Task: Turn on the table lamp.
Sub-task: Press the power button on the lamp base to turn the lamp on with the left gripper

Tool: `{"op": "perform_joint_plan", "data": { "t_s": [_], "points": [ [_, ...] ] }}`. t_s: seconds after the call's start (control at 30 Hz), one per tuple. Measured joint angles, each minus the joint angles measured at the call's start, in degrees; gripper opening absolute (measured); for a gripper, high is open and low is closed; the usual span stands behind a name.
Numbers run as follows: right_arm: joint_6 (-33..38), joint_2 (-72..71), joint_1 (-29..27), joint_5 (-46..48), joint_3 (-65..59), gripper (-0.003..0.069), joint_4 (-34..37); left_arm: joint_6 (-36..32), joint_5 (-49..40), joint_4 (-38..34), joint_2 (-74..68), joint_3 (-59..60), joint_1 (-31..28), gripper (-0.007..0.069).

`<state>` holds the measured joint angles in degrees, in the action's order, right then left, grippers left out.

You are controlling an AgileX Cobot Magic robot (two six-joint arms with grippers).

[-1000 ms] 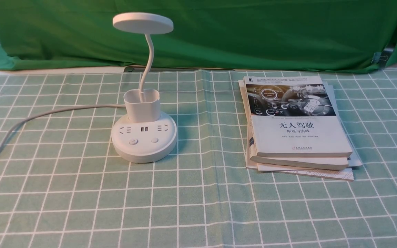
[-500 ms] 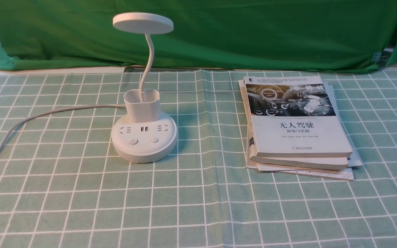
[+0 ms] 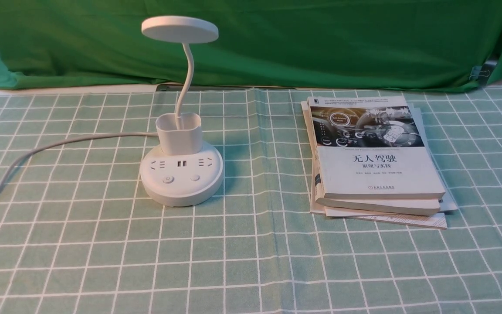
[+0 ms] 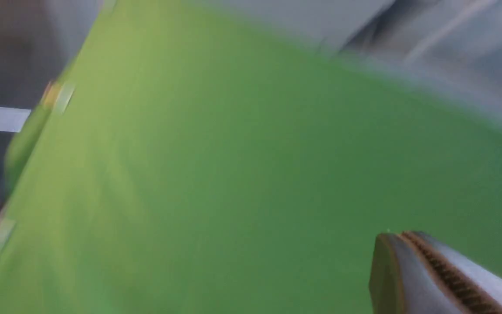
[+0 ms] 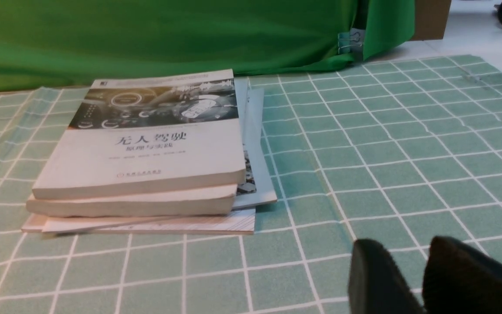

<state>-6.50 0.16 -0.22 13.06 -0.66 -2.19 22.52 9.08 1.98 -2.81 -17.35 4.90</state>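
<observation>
Here, table lamp (image 3: 181, 170) unlit, its cup holder (image 3: 178, 134) holding only the gooseneck, left hand (image 4: 434, 279) shut and empty, right hand (image 5: 412, 270) slightly parted.

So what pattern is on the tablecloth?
Light green tablecloth with a white grid, clearest in the front view.

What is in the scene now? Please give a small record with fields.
lamp: white table lamp on the checked tablecloth, no glow seen
buttons: two on the base, untouched
cord: leads away to the robot's left
books: stack to the lamp's right, apart from it
left claw: both fingers in view, shut together, blurred
right claw: near the books, holding nothing
</observation>
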Motion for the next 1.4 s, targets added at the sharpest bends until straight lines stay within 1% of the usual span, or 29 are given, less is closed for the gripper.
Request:
{"op": "perform_joint_plan", "data": {
  "t_s": [0.03, 0.07, 0.1, 0.13, 0.17, 0.23, 0.3, 0.37, 0.4, 0.47, 0.5, 0.53, 0.57, 0.67, 0.7, 0.77, 0.83, 0.9, 0.93, 0.97, 1.0, 1.03, 1.07, 1.13, 1.23, 1.4],
  "points": [
    [0.00, 0.00, 0.00, 0.00, 0.00, 0.0237, 0.00, -0.27, -7.30, 0.38, -2.77, -3.89, 0.00, 0.0004],
    [0.00, 0.00, 0.00, 0.00, 0.00, 0.0237, 0.00, -0.32, -12.75, 0.52, -4.96, -6.73, 0.00, 0.0004],
    [0.00, 0.00, 0.00, 0.00, 0.00, 0.0237, 0.00, -0.32, -12.75, 0.59, -5.53, -6.73, 0.00, 0.0004],
    [0.00, 0.00, 0.00, 0.00, 0.00, 0.0239, 0.00, -0.72, -20.18, 0.72, -9.75, -10.04, 0.00, 0.0004],
    [0.00, 0.00, 0.00, 0.00, 0.00, 0.0239, 0.00, -1.19, -23.92, 0.72, -13.54, -12.16, 0.00, 0.0004],
    [0.00, 0.00, 0.00, 0.00, 0.00, 0.0239, 0.00, -1.68, -28.77, 0.72, -19.10, -14.02, 0.00, 0.0004],
    [0.00, 0.00, 0.00, 0.00, 0.00, 0.0239, 0.00, -1.86, -30.60, 0.18, -25.44, -14.63, 0.00, 0.0004],
    [0.00, 0.00, 0.00, 0.00, 0.00, 0.0239, 0.00, -2.38, -31.38, -2.37, -30.55, -14.63, 0.00, 0.0004],
    [0.00, 0.00, 0.00, 0.00, 0.00, 0.0239, 0.00, -4.09, -31.65, -5.10, -33.37, -14.63, 0.00, 0.0004],
    [0.00, 0.00, 0.00, 0.00, 0.00, 0.0239, 0.00, -11.13, -32.43, -14.05, -38.47, -14.69, 0.00, 0.0004],
    [0.00, 0.00, 0.00, 0.00, 0.00, 0.0239, 0.00, -15.67, -32.87, -17.58, -40.75, -14.69, 0.00, 0.0004],
    [0.00, 0.00, 0.00, 0.00, 0.00, 0.0239, 0.00, -23.16, -33.96, -26.54, -44.27, -14.93, 0.00, 0.0004],
    [0.00, 0.00, 0.00, 0.00, 0.00, 0.0239, 0.00, -29.39, -35.19, -33.03, -47.33, -15.26, 0.00, 0.0004],
    [0.00, 0.00, 0.00, 0.00, 0.00, 0.0239, 0.00, -41.50, -39.76, -46.24, -55.97, -17.36, 0.00, 0.0004],
    [0.00, 0.00, 0.00, 0.00, 0.00, 0.0239, 0.00, -44.15, -41.72, -48.98, -59.50, -18.80, 0.17, 0.0004],
    [0.00, 0.00, 0.00, 0.00, 0.00, 0.0239, 0.00, -46.93, -44.50, -50.67, -66.24, -22.63, 1.66, 0.0004],
    [0.00, 0.00, 0.00, 0.00, 0.00, 0.0239, 0.00, -47.08, -45.16, -49.27, -71.65, -26.74, 4.39, 0.0004],
    [0.00, 0.00, 0.00, 0.00, 0.00, 0.0239, 0.00, -43.83, -44.62, -44.14, -76.53, -32.01, 8.49, 0.0004],
    [0.00, 0.00, 0.00, 0.00, 0.00, 0.0239, 0.00, -41.25, -44.27, -39.54, -79.27, -34.34, 10.13, 0.0004],
    [0.00, 0.00, 0.00, 0.00, 0.00, 0.0239, 0.00, -37.25, -44.14, -34.05, -82.09, -37.38, 12.09, 0.0004],
    [0.00, 0.00, 0.00, 0.00, 0.00, 0.0239, 0.00, -32.09, -44.27, -26.90, -85.49, -41.09, 14.19, 0.0004],
    [0.00, 0.00, 0.00, 0.00, 0.00, 0.0239, 0.00, -30.37, -44.34, -25.72, -86.60, -42.32, 14.82, 0.0004],
    [0.00, 0.00, 0.00, 0.00, 0.00, 0.0239, 0.00, -25.58, -44.60, -17.82, -89.92, -45.93, 16.42, 0.0004],
    [0.00, 0.00, 0.00, 0.00, 0.00, 0.0239, 0.00, -19.93, -45.29, -9.47, -94.99, -51.39, 18.15, 0.0004],
    [0.00, 0.00, 0.00, 0.05, 0.00, 0.0239, 0.00, -16.92, -46.45, -4.91, -100.88, -57.47, 18.79, 0.0004],
    [0.00, 0.00, 0.00, 0.11, 0.00, 0.0239, 0.00, -16.19, -47.04, -3.14, -107.65, -63.30, 18.79, 0.0004]
  ]
}}
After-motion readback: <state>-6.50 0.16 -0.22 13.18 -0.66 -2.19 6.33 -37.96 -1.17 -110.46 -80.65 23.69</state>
